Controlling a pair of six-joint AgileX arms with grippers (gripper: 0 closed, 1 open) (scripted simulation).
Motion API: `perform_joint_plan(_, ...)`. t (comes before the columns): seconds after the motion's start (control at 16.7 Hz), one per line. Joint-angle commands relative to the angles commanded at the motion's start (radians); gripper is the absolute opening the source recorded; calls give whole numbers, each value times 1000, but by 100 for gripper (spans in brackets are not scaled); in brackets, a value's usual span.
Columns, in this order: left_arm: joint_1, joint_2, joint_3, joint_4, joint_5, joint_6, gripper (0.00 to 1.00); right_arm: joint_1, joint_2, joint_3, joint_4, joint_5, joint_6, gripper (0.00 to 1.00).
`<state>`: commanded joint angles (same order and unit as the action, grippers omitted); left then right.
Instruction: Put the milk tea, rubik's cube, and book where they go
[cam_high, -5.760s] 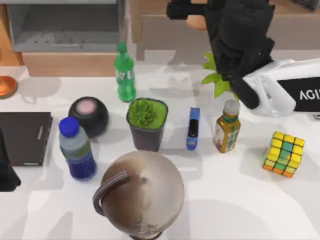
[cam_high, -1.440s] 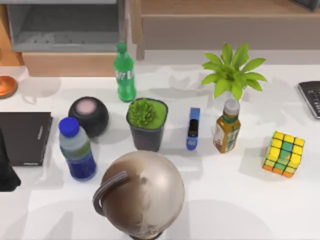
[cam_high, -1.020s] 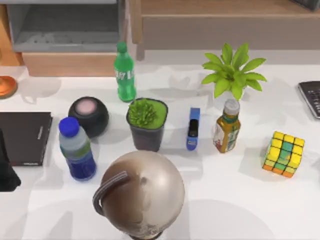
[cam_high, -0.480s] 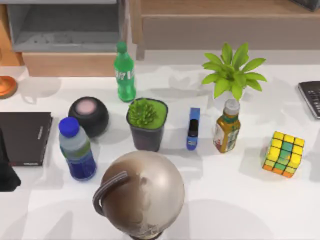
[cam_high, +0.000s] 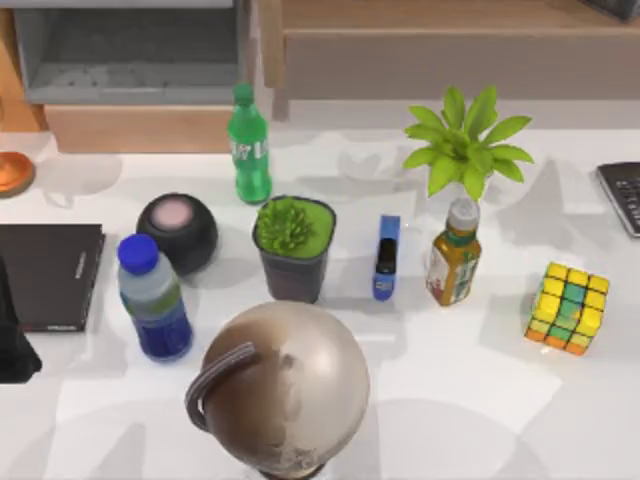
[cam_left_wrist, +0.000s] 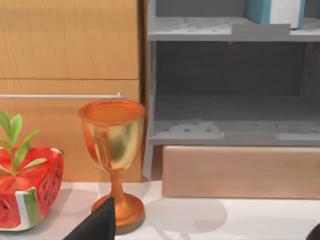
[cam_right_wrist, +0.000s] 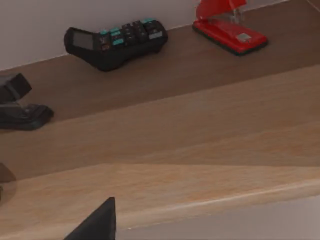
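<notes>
Rubik's cube (cam_high: 570, 308) sits at bench (cam_high: 480, 400) right edge, milk tea (cam_high: 454, 252) upright just left of it; right arm judged nearer. Gripper states: cannot tell.

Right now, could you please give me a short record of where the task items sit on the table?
milk tea: upright, right of centre, in front of the leafy plant
rubik's cube: on the table near the right edge, apart from the milk tea
book: black book lying flat on the table at the left edge
nearest neighbour of milk tea: blue stapler
</notes>
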<state>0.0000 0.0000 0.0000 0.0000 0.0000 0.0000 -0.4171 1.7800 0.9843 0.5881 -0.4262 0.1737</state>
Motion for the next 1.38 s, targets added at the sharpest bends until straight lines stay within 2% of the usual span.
perform_joint_plan(0.42,0,0,0,0,0,0,100,303,-12,322,-859,221,202,100)
perform_joint_plan(0.78,0,0,0,0,0,0,100,563,14,428,-1455,366,403,100)
perform_joint_plan(1.08,0,0,0,0,0,0,100,701,42,404,-1692,422,515,100)
perform_joint_plan(1.38,0,0,0,0,0,0,100,715,47,398,-1714,427,527,100)
